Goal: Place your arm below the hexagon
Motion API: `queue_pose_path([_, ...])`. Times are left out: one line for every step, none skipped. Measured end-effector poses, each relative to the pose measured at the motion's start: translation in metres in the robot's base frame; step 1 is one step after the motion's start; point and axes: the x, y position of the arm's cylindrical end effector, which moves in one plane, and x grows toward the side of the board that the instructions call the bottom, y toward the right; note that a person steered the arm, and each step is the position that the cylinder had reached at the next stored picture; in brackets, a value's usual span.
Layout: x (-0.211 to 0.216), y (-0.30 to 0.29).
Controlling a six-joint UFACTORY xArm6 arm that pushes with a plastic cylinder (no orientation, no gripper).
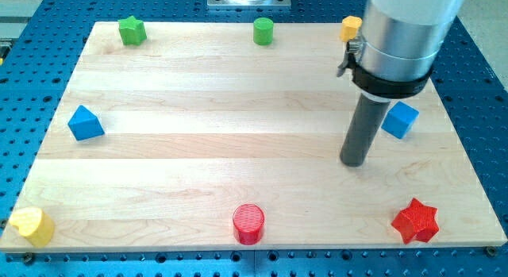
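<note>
An orange-yellow block (350, 27), apparently the hexagon, sits at the board's top right, partly hidden behind my arm's grey body. My tip (354, 161) rests on the board well below it, toward the view's bottom. The tip is just left of and slightly below a blue cube (399, 119), apart from it.
A green star (132, 29) and a green cylinder (263, 30) sit along the top edge. A blue triangular block (84, 123) is at the left. A yellow block (32, 225), a red cylinder (248, 224) and a red star (415, 220) lie along the bottom edge.
</note>
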Motion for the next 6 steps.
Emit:
queue_pose_path([0.0,0.0])
queue_pose_path([0.004,0.023])
queue_pose_path([0.013,0.103])
queue_pose_path([0.013,0.09])
queue_pose_path([0.002,-0.01])
queue_pose_path([-0.067,-0.094])
